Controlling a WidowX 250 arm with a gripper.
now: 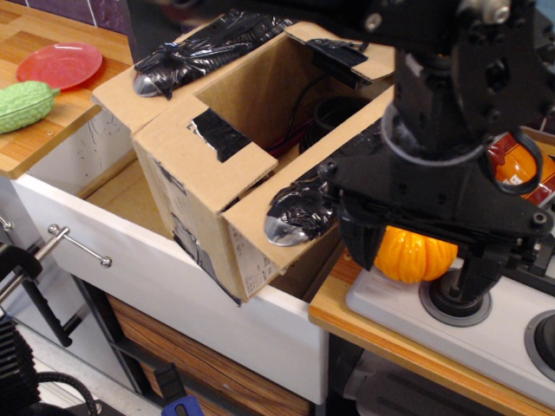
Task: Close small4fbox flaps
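Observation:
The small4fbox (186, 195), brown cardboard with black tape patches, stands tilted in an open white drawer with its top open. The far-left flap (121, 91) carries a black plastic lump (186, 56) with a silver tip and lies outward. The near-left flap (199, 139) is folded partly inward. The right flap (260, 217) carries another lump (299, 208) and lies outward toward my arm. The far flap (347, 48) stands at the back. My black gripper (416, 260) hangs just right of the right flap, jaws apart, with the orange pumpkin (414, 251) showing between them.
A red plate (61, 62) and a green gourd (26, 104) lie on the wooden counter at the left. The white drawer front (173, 286) has a metal handle (78, 244). A white stove top (486, 334) with round burners sits at the right.

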